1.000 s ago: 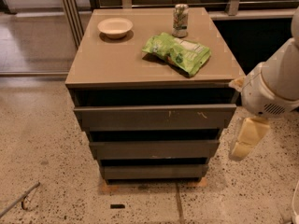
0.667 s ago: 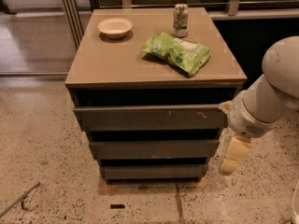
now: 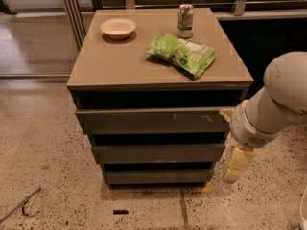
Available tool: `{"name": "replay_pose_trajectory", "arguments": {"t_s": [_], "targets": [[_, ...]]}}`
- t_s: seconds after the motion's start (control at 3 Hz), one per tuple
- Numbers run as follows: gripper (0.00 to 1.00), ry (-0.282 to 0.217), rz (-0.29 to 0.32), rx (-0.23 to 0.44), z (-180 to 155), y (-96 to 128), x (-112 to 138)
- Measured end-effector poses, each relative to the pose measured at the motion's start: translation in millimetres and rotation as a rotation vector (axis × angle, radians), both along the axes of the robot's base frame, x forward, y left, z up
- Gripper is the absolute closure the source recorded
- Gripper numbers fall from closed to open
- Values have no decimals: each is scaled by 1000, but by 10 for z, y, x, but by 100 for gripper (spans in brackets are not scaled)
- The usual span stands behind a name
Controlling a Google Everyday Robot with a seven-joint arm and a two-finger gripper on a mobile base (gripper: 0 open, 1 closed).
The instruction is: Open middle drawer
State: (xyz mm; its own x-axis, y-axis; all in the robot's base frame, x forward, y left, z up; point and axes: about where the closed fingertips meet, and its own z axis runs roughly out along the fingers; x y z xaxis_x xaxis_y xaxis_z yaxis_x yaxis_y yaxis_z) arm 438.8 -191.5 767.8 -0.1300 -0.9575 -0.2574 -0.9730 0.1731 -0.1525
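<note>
A robot's pale arm [image 3: 273, 109] reaches in from the right of a low brown bench [image 3: 120, 61] with three drawer fronts, its cream-coloured tool [image 3: 237, 164] hanging downward just off the bench's front right corner, low beside the two lower fronts. Whether the tool is open or closed cannot be told from this angle, and it grips nothing that can be seen.

The middle drawer [image 3: 158, 153] – a long, flat, dark grey-brown front without a handle – lies in the bench's front face between the top drawer [image 3: 148, 121], which carries pale scratch marks near its right end, and the bottom drawer [image 3: 156, 177] nearest the bench's foot. A dark gap runs above each front, and the middle drawer looks shut. The tool is near its right end but apart from it.

On the bench's top, a shallow cream bowl [image 3: 118, 28] sits towards the back left corner, a drink can [image 3: 185, 20] stands upright at the back edge right of centre, and a crumpled green snack bag [image 3: 182, 54] lies flat right of centre, in front of the can.

The bench stands on a speckled floor [image 3: 43, 147] – a small dark scrap [image 3: 121, 211] lies before its front left foot, and a thin metal rod [image 3: 19, 206] rests farther out to the bench's front left.
</note>
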Motion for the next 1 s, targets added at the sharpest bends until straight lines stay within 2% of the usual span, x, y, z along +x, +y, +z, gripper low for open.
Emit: {"name": "replay_pose_trajectory", "arguments": {"t_s": [0.33, 0.67, 1.0], "targets": [[0, -59, 75, -24, -532, -33, 99], [0, -95, 111, -32, -1125, -3, 311], [0, -95, 125, -34, -1702, 55, 521]]}}
